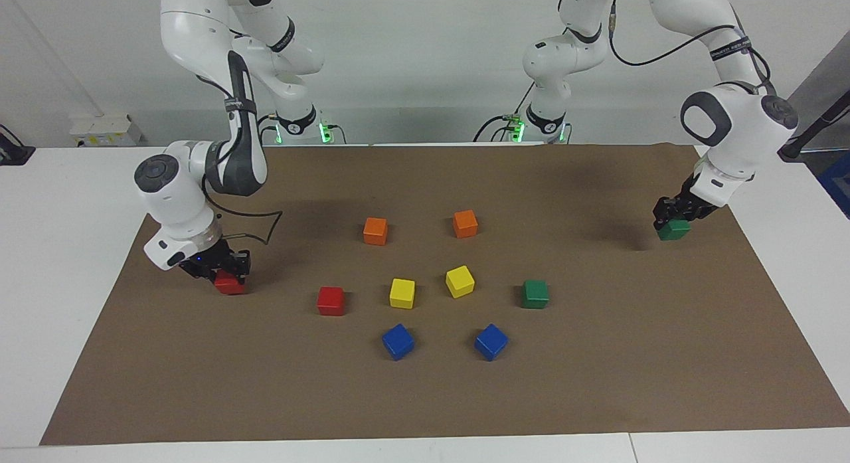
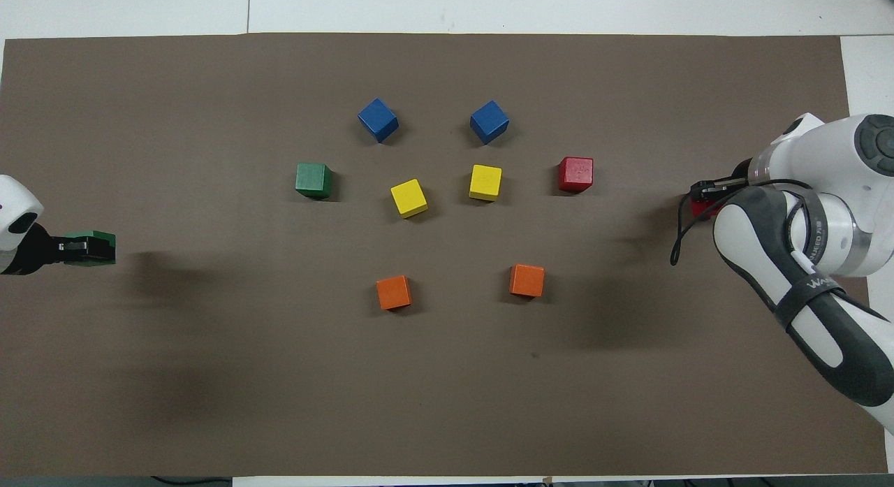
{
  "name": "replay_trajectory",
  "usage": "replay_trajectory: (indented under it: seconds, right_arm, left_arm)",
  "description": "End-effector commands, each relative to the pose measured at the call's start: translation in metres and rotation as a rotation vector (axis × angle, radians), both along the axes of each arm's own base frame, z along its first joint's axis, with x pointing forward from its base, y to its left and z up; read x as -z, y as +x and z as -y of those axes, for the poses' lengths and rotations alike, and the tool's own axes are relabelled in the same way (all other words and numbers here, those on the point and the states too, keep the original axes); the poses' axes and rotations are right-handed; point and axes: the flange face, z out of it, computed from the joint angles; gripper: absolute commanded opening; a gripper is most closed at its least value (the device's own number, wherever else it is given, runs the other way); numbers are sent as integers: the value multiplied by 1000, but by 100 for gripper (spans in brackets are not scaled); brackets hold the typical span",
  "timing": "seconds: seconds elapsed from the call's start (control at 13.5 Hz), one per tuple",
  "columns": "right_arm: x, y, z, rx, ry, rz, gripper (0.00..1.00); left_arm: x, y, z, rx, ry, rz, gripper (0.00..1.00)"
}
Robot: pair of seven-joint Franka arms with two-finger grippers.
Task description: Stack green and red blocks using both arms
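No stacks yet. Left gripper clamps one glossy green cube; right gripper clamps one glossy red cube. Their partner cubes, green and red, lie well apart from both claws.

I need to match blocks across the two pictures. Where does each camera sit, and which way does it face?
Facing view: high across the table, looking at both arms' bases; the left gripper holds a green block.
Overhead view: above the robots' end, looking steeply down; forearms show, and the right gripper holds a red block.
Shared: brown mat, all loose cubes, mirrored by half a turn.
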Motion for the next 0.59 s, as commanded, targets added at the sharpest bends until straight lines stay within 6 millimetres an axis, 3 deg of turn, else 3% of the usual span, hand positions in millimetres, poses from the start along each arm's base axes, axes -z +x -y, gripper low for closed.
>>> replay_trajectory:
  seconds: [0.0, 0.07, 0.15, 0.37, 0.52]
  right_arm:
    - [2, 1, 2, -3, 4, 31, 28]
    - [3, 2, 1, -8, 4, 30, 83]
    - [3, 1, 1, -11, 3, 29, 100]
    - [2, 2, 2, -10, 2, 26, 100]
    - [-15, 1, 2, -10, 3, 16, 100]
  left_arm:
    - [15, -12, -1, -11, 10, 49, 0]
    - [22, -12, -2, -15, 9, 42, 0]
    - [28, -11, -3, -18, 8, 37, 0]
    - [39, -9, -4, -20, 8, 34, 0]
    - [49, -6, -5, -21, 10, 35, 0]
